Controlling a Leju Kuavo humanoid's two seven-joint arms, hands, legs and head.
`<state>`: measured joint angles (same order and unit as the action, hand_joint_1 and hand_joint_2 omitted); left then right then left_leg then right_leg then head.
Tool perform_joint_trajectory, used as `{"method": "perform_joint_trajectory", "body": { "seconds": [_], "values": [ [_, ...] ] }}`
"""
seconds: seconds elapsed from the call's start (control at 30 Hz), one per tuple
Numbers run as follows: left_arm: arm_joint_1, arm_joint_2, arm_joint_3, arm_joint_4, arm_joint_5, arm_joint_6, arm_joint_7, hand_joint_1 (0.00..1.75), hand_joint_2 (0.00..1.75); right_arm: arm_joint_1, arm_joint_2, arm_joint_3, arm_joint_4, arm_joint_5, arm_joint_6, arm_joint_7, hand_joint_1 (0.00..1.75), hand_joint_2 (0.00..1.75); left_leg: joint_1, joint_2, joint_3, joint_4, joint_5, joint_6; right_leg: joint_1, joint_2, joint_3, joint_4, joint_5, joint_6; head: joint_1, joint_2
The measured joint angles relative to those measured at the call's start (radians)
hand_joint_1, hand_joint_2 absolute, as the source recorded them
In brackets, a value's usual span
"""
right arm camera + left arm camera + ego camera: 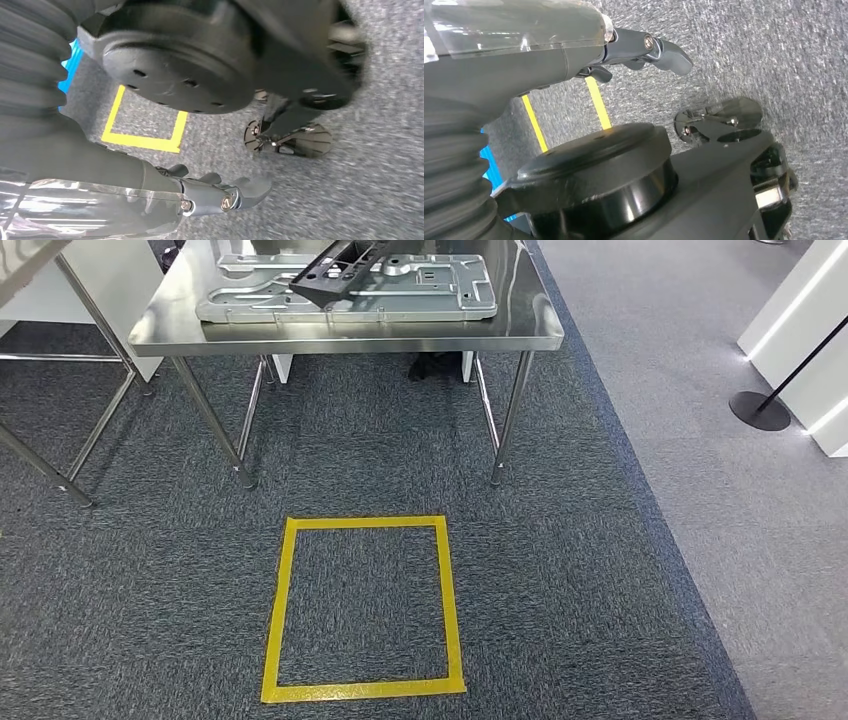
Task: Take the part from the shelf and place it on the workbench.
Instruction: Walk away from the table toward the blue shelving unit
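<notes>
On the steel workbench [350, 338] ahead lies a flat silver stamped panel [430, 295], and a black frame-like part [335, 275] rests across it at a slant. My left hand [639, 50] hangs over the grey carpet, fingers loosely apart, holding nothing. My right hand [220, 192] hangs the same way above the carpet, also with nothing in it. No shelf is in these frames.
A yellow tape square [365, 523] marks the dark carpet in front of the workbench. A second steel table's legs [60, 470] stand at the left. At the right are lighter carpet, a black stanchion base [760, 410] and a white counter [810, 330].
</notes>
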<state>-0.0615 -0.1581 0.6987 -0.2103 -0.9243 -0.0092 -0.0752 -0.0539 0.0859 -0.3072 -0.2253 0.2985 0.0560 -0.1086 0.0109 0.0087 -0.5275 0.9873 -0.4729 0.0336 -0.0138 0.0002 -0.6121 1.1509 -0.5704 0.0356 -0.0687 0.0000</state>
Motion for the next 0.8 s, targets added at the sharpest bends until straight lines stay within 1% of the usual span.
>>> {"method": "perform_joint_trajectory", "body": {
  "seconds": [0.03, 0.07, 0.1, 0.13, 0.17, 0.2, 0.23, 0.27, 0.3, 0.33, 0.37, 0.4, 0.43, 0.47, 0.53, 0.57, 0.6, 0.63, 0.67, 0.7, 0.73, 0.77, 0.8],
  "values": [
    [0.002, 0.005, -0.019, -0.009, 0.028, 0.000, 0.002, 0.00, 1.75, 0.011, -0.002, 0.008, 0.000, -0.011, -0.002, 0.003, 0.00, 1.75, -0.001, 0.001, -0.003, 0.001, 0.001, 0.001, 0.000, 0.000, -0.031, 0.068, -0.031, 0.002, 0.000, 0.000],
    [0.005, 0.010, -0.039, -0.019, 0.056, 0.001, 0.005, 0.00, 1.31, 0.021, -0.003, 0.015, 0.000, -0.021, -0.003, 0.005, 0.00, 1.31, -0.002, 0.003, -0.005, 0.001, 0.001, 0.002, 0.000, 0.000, -0.052, 0.117, -0.047, 0.003, 0.000, 0.000],
    [0.007, 0.016, -0.057, -0.030, 0.083, 0.002, 0.008, 0.00, 0.87, 0.030, -0.005, 0.022, 0.000, -0.030, -0.004, 0.008, 0.00, 0.87, -0.003, 0.005, -0.006, 0.002, 0.001, 0.002, 0.000, 0.000, -0.055, 0.130, -0.042, 0.004, 0.000, 0.000],
    [0.008, 0.021, -0.075, -0.043, 0.109, 0.002, 0.011, 0.00, 0.44, 0.039, -0.006, 0.030, 0.000, -0.038, -0.004, 0.011, 0.00, 0.44, -0.003, 0.006, -0.006, 0.004, 0.001, 0.001, 0.000, -0.001, -0.039, 0.103, -0.019, 0.003, 0.000, 0.000],
    [0.007, 0.025, -0.093, -0.056, 0.135, 0.002, 0.013, 0.00, 0.00, 0.048, -0.008, 0.037, 0.001, -0.045, -0.005, 0.015, 0.00, 0.00, -0.003, 0.006, -0.006, 0.005, 0.000, 0.000, -0.001, -0.001, -0.004, 0.042, 0.015, 0.001, 0.000, 0.000],
    [0.006, 0.028, -0.111, -0.069, 0.159, 0.002, 0.014, 0.00, 0.00, 0.059, -0.010, 0.045, 0.003, -0.052, -0.006, 0.019, 0.00, 0.00, -0.003, 0.004, -0.006, 0.007, 0.000, -0.002, 0.000, -0.002, 0.035, -0.032, 0.043, -0.004, 0.000, 0.000],
    [0.006, 0.032, -0.129, -0.081, 0.183, 0.003, 0.015, 0.00, 0.00, 0.072, -0.012, 0.053, 0.004, -0.060, -0.007, 0.022, 0.00, 0.00, -0.005, 0.002, -0.007, 0.011, -0.002, -0.006, 0.001, -0.002, 0.065, -0.093, 0.063, -0.008, 0.000, 0.000],
    [0.006, 0.036, -0.148, -0.092, 0.209, 0.003, 0.016, 0.00, 0.00, 0.083, -0.013, 0.061, 0.005, -0.068, -0.008, 0.025, 0.00, 0.00, -0.006, 0.001, -0.009, 0.013, -0.003, -0.012, 0.003, -0.002, 0.083, -0.132, 0.073, -0.014, 0.000, 0.000],
    [0.009, 0.040, -0.167, -0.101, 0.235, 0.003, 0.019, 0.00, 0.00, 0.092, -0.014, 0.070, 0.006, -0.077, -0.009, 0.028, 0.00, 0.00, -0.007, 0.001, -0.011, 0.015, -0.003, -0.018, 0.006, -0.001, 0.088, -0.148, 0.073, -0.019, 0.000, 0.000],
    [0.012, 0.045, -0.187, -0.109, 0.264, 0.004, 0.021, 0.00, 0.00, 0.100, -0.015, 0.080, 0.006, -0.086, -0.010, 0.030, 0.00, 0.00, -0.008, 0.002, -0.012, 0.015, -0.002, -0.025, 0.009, 0.001, 0.085, -0.149, 0.075, -0.024, 0.000, 0.000],
    [0.017, 0.050, -0.207, -0.116, 0.292, 0.004, 0.023, 0.00, 0.00, 0.105, -0.016, 0.089, 0.005, -0.095, -0.011, 0.032, 0.00, 0.00, -0.007, 0.002, -0.012, 0.014, -0.002, -0.032, 0.007, 0.002, 0.085, -0.151, 0.078, -0.030, 0.000, 0.000],
    [0.023, 0.055, -0.226, -0.120, 0.320, 0.005, 0.025, 0.00, 0.00, 0.109, -0.017, 0.098, 0.003, -0.103, -0.012, 0.035, 0.00, 0.00, -0.006, 0.001, -0.013, 0.019, -0.007, -0.037, 0.005, 0.001, 0.086, -0.156, 0.081, -0.036, 0.000, 0.000],
    [0.031, 0.059, -0.246, -0.122, 0.348, 0.006, 0.027, 0.00, 0.00, 0.111, -0.018, 0.108, -0.001, -0.111, -0.014, 0.038, 0.00, 0.00, -0.005, 0.000, -0.021, 0.039, -0.023, -0.043, 0.003, 0.000, 0.087, -0.160, 0.084, -0.043, 0.000, 0.000],
    [0.042, 0.064, -0.265, -0.124, 0.375, 0.006, 0.029, 0.00, 0.00, 0.112, -0.019, 0.117, -0.008, -0.119, -0.015, 0.041, 0.00, 0.00, -0.004, -0.001, -0.040, 0.083, -0.051, -0.048, 0.001, -0.002, 0.088, -0.164, 0.087, -0.048, 0.000, 0.000],
    [0.072, 0.071, -0.303, -0.123, 0.428, 0.006, 0.035, 0.00, 0.00, 0.112, -0.020, 0.136, -0.029, -0.134, -0.017, 0.048, 0.00, 0.00, -0.001, -0.002, -0.100, 0.219, -0.122, -0.057, 0.002, -0.006, 0.087, -0.165, 0.088, -0.053, 0.000, 0.000],
    [0.089, 0.074, -0.320, -0.122, 0.453, 0.006, 0.037, 0.00, 0.00, 0.112, -0.020, 0.145, -0.042, -0.142, -0.018, 0.051, 0.00, 0.00, 0.000, -0.002, -0.127, 0.280, -0.144, -0.060, 0.003, -0.007, 0.086, -0.164, 0.088, -0.053, 0.000, 0.000],
    [0.108, 0.076, -0.336, -0.118, 0.476, 0.006, 0.039, 0.00, 0.00, 0.110, -0.020, 0.152, -0.056, -0.150, -0.020, 0.054, 0.00, 0.00, 0.001, -0.002, -0.138, 0.306, -0.146, -0.062, 0.003, -0.007, 0.085, -0.163, 0.088, -0.053, 0.000, 0.000],
    [0.127, 0.079, -0.351, -0.113, 0.498, 0.006, 0.041, 0.00, 0.00, 0.107, -0.021, 0.158, -0.074, -0.157, -0.023, 0.057, 0.00, 0.00, 0.002, -0.002, -0.130, 0.292, -0.128, -0.062, 0.003, -0.006, 0.086, -0.162, 0.087, -0.053, 0.000, 0.000],
    [0.145, 0.083, -0.366, -0.107, 0.519, 0.006, 0.043, 0.00, 0.00, 0.102, -0.023, 0.163, -0.092, -0.165, -0.027, 0.060, 0.00, 0.00, 0.002, -0.002, -0.102, 0.238, -0.095, -0.062, 0.002, -0.005, 0.086, -0.161, 0.087, -0.051, 0.000, 0.000],
    [0.162, 0.086, -0.381, -0.100, 0.539, 0.006, 0.045, 0.00, 0.00, 0.096, -0.026, 0.168, -0.112, -0.172, -0.030, 0.062, 0.00, 0.00, 0.003, -0.002, -0.064, 0.161, -0.061, -0.060, 0.002, -0.003, 0.086, -0.158, 0.085, -0.049, 0.000, 0.000],
    [0.177, 0.090, -0.396, -0.093, 0.560, 0.007, 0.047, 0.00, 0.00, 0.089, -0.030, 0.173, -0.131, -0.179, -0.034, 0.064, 0.00, 0.00, 0.002, -0.002, -0.030, 0.091, -0.036, -0.056, 0.003, -0.001, 0.086, -0.155, 0.083, -0.044, 0.000, 0.000],
    [0.189, 0.093, -0.412, -0.089, 0.581, 0.007, 0.048, 0.00, 0.00, 0.084, -0.035, 0.179, -0.147, -0.186, -0.036, 0.066, 0.00, 0.00, 0.001, -0.003, -0.007, 0.043, -0.022, -0.050, 0.005, 0.000, 0.085, -0.152, 0.081, -0.039, 0.000, 0.000],
    [0.200, 0.097, -0.429, -0.085, 0.603, 0.007, 0.050, 0.00, 0.00, 0.081, -0.041, 0.186, -0.161, -0.194, -0.038, 0.067, 0.00, 0.00, 0.000, -0.004, 0.003, 0.020, -0.020, -0.043, 0.007, 0.000, 0.084, -0.151, 0.080, -0.033, 0.000, 0.000]
  ]
}}
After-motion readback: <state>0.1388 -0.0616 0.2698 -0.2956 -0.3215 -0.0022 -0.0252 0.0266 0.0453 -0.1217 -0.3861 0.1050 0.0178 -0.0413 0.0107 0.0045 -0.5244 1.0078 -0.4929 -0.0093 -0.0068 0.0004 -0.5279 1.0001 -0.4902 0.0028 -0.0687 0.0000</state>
